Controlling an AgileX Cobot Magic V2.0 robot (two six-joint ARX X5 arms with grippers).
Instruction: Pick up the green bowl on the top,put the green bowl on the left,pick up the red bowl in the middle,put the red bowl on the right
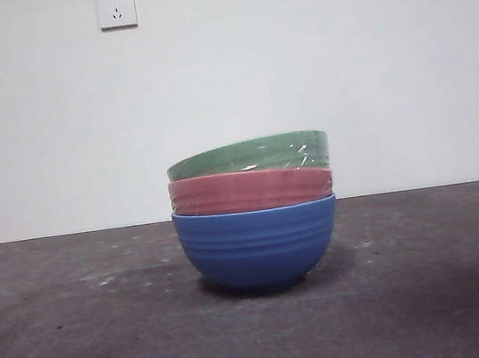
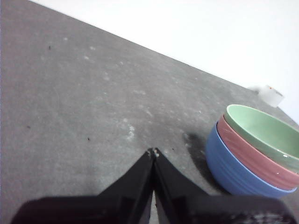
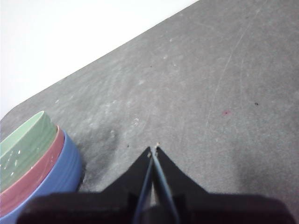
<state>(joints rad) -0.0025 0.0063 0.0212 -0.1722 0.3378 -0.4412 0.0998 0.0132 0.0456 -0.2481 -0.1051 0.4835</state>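
Left gripper [image 2: 153, 151]: jaws pressed together, holding nothing, poised above bare grey table [image 2: 84, 102], well apart from the stack of bowls. Right gripper [image 3: 153, 150]: likewise closed tip to tip, empty, over open tabletop, stack off to one side and not touched.

Outward to the stack: green bowl [image 1: 250, 155] on top, sitting slightly tilted, nested in the red bowl [image 1: 251, 190], itself nested in the blue bowl [image 1: 258, 245] resting on the table near its middle.

Judged progress: nothing done yet. Green bowl not lifted, no bowl set down to either side, red bowl still covered. All four steps left, starting with opening a claw and reaching for the green rim.

Only in the front view: tilt of the green bowl, two wall sockets [image 1: 115, 8], no arm in frame. Only in the left wrist view: pale interior of the green bowl [image 2: 261, 133], apparently empty, plus a small white object [image 2: 271, 94] at the far table edge, too blurred to name. Only in the right wrist view: a tiny red speck [image 3: 226, 112] on the table surface.
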